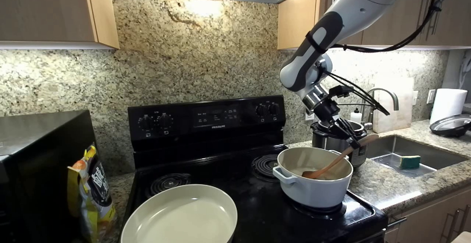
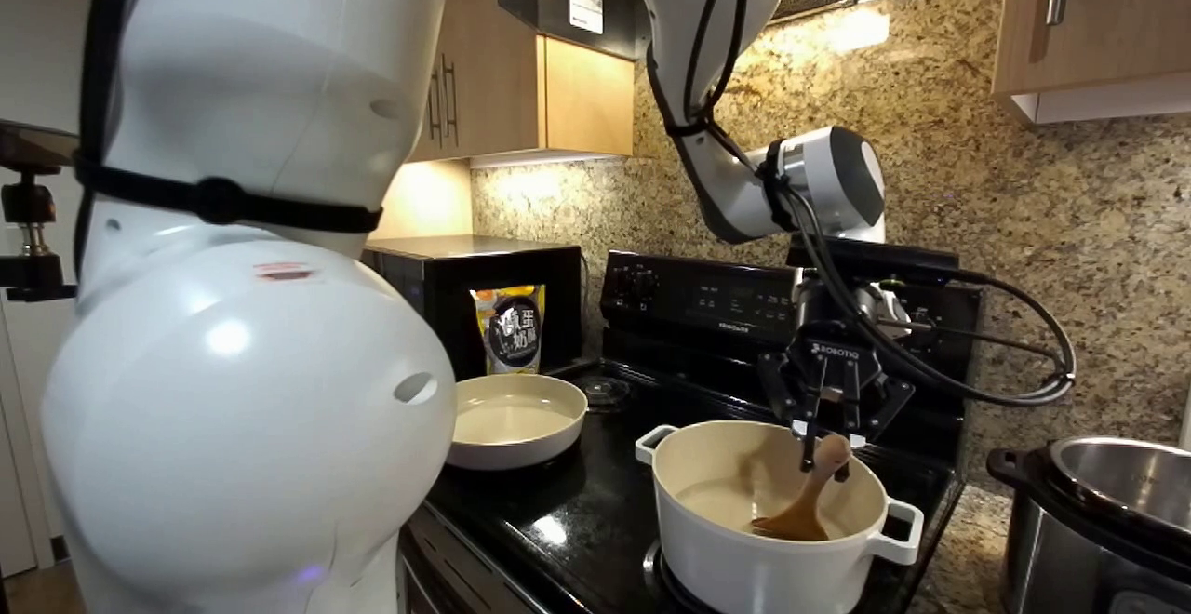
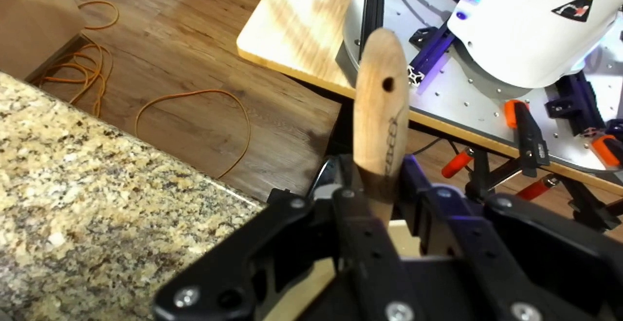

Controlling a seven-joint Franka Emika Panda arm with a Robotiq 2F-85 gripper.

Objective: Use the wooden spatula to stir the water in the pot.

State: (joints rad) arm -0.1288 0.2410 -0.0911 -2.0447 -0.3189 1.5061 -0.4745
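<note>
The white pot [image 1: 312, 191] sits on the right front burner, and it also shows in an exterior view [image 2: 744, 572]. The wooden spatula [image 1: 333, 163] leans in the pot, its darker head low inside and its handle rising over the rim; it also shows in an exterior view [image 2: 806, 513]. My gripper [image 1: 354, 142] is above the pot's rim, shut on the spatula's handle, as seen also in an exterior view [image 2: 825, 467]. In the wrist view the handle's end [image 3: 381, 112] sticks out between the fingertips [image 3: 382, 177]. Clear water is hard to make out; the pot's bottom looks glossy.
A shiny steel cooker [image 2: 1047, 544] stands on the counter close beside the pot. A cream pan [image 1: 184, 217] sits on the stove [image 1: 254, 213]. A sink [image 1: 438, 156] with a sponge [image 1: 410, 162] is beyond the cooker. A snack bag [image 1: 99, 191] stands by a black microwave.
</note>
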